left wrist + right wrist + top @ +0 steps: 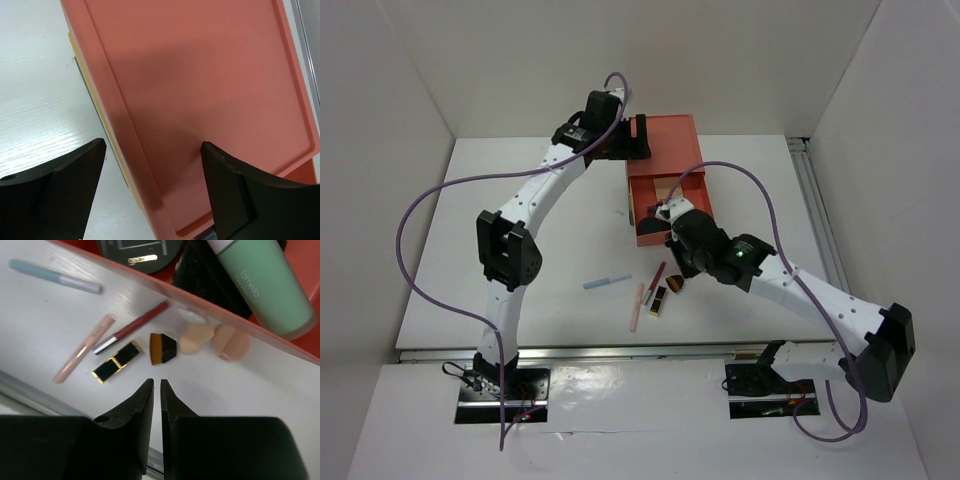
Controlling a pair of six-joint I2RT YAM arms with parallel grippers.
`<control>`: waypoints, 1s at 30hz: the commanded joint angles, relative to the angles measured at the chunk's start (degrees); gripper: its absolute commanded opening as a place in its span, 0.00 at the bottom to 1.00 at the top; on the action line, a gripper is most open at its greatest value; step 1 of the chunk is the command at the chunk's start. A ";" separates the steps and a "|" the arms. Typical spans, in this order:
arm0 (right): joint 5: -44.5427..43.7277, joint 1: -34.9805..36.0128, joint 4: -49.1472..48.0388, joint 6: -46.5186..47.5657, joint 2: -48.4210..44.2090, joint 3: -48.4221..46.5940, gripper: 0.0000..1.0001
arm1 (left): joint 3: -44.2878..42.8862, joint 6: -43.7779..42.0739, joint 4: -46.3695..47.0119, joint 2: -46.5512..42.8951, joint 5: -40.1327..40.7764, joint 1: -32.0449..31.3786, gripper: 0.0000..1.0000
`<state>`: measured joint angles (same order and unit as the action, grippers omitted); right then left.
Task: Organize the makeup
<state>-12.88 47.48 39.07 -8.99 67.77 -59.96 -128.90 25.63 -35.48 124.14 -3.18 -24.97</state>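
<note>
Reaches with the left arm to the far side of the table (580, 230), elbow bent out to the left, and holds the left gripper (153, 144) spread wide across an edge of the coral drawer box (670, 145); cannot tell whether its fingers (70, 175) touch the box. Bends the right arm in from the right and hangs the right gripper (156, 382) over the front of the open drawer (655, 228), jaws pinched to a thin slit with nothing between. Inside the drawer: a mint tube (260, 282) and a black compact (137, 252), both cut off by the frame. On the table just in front: a blue pencil (55, 276), pink pencil (84, 348), slim red lipstick (131, 327), black-and-gold lipstick (116, 361) and brush (162, 348). Right at the drawer's translucent front wall, two peach sponges (196, 338), inside or outside unclear. From overhead, only the drawer's front right part hidden under the right wrist.
</note>
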 commanded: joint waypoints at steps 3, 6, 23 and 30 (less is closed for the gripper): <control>-12.49 0.42 -4.25 -2.34 6.75 -0.86 0.18 | 2.42 1.36 2.53 -0.30 -0.95 0.01 0.88; -18.13 0.94 -9.01 -2.34 8.60 -1.38 0.16 | 3.48 1.36 3.05 0.23 -1.57 0.01 0.88; -27.80 -0.20 -56.62 1.96 9.92 9.16 0.16 | 5.85 1.36 3.05 1.98 -3.93 0.01 0.81; -33.09 -3.53 -65.52 2.67 19.85 4.78 0.19 | 6.38 1.36 3.05 3.13 -5.87 0.01 0.79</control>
<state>-41.80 45.98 -14.33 -6.90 84.33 -51.29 -124.60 27.42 -28.08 124.14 -5.61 -24.34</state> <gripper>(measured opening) 0.183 0.793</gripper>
